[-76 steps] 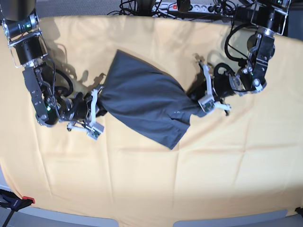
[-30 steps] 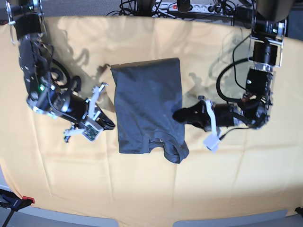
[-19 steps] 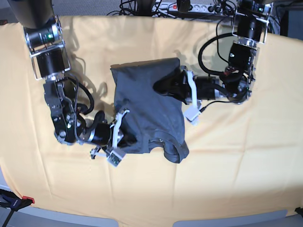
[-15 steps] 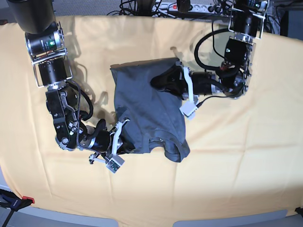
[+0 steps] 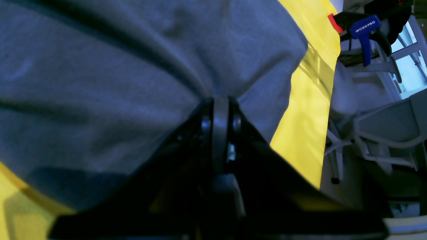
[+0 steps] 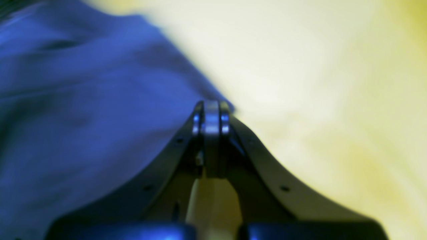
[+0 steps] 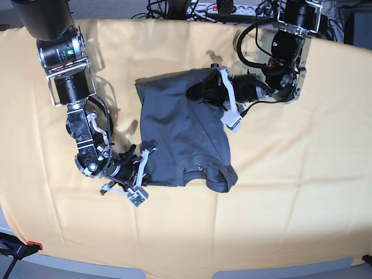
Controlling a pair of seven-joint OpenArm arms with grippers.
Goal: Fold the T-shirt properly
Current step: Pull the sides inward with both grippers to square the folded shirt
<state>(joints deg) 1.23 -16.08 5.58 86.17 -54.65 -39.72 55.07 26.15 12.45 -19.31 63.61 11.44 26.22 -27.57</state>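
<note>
The dark blue-grey T-shirt [image 7: 180, 133] lies folded lengthwise on the yellow cloth, with its collar [image 7: 218, 177] at the near right corner. My left gripper [image 7: 195, 93] reaches in from the right onto the shirt's far right part. In the left wrist view the left gripper [image 5: 220, 100] is shut, and T-shirt fabric [image 5: 116, 66] bunches into its tips. My right gripper [image 7: 146, 168] sits at the shirt's near left corner. In the blurred right wrist view the right gripper [image 6: 211, 105] is shut at the T-shirt's [image 6: 83, 100] edge.
The yellow cloth [image 7: 279, 192] covers the whole table. A power strip and cables [image 7: 232, 9] run along the far edge. A clamp [image 7: 23, 247] grips the near left corner, and a blue clamp [image 5: 363, 30] shows past the table edge.
Both grippers came in from the sides and shut on the shirt. The left gripper is now still. The right gripper is moving.
</note>
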